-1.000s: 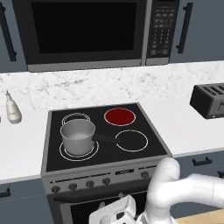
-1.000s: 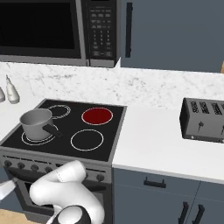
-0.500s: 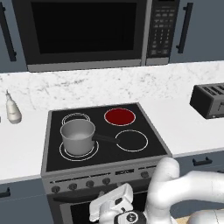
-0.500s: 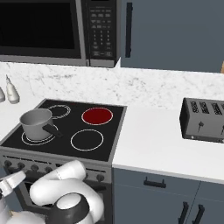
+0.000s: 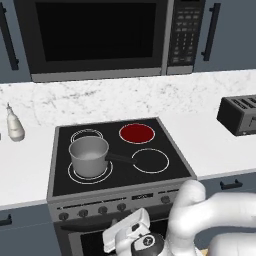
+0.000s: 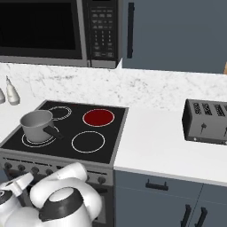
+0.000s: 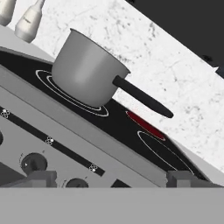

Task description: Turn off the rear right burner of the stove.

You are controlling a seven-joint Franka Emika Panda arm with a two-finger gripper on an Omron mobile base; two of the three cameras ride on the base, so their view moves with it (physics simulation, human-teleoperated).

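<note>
Rear right burner glowing red, not off yet. Jaws spread wide, empty, facing stove panel; knobs just ahead, untouched. Knob turn left.

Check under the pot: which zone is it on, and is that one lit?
The pot sits on the stove's front left zone; its white ring shows around the base, unlit. The zone's middle is covered. The rear right burner glows red.

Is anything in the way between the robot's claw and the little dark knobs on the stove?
Nothing visible is. The gripper hangs in front of the stove's grey steel front panel, and the small dark knobs sit right ahead of its fingertips. The steel saucepan sits up on the black cooktop, off that path.
</note>
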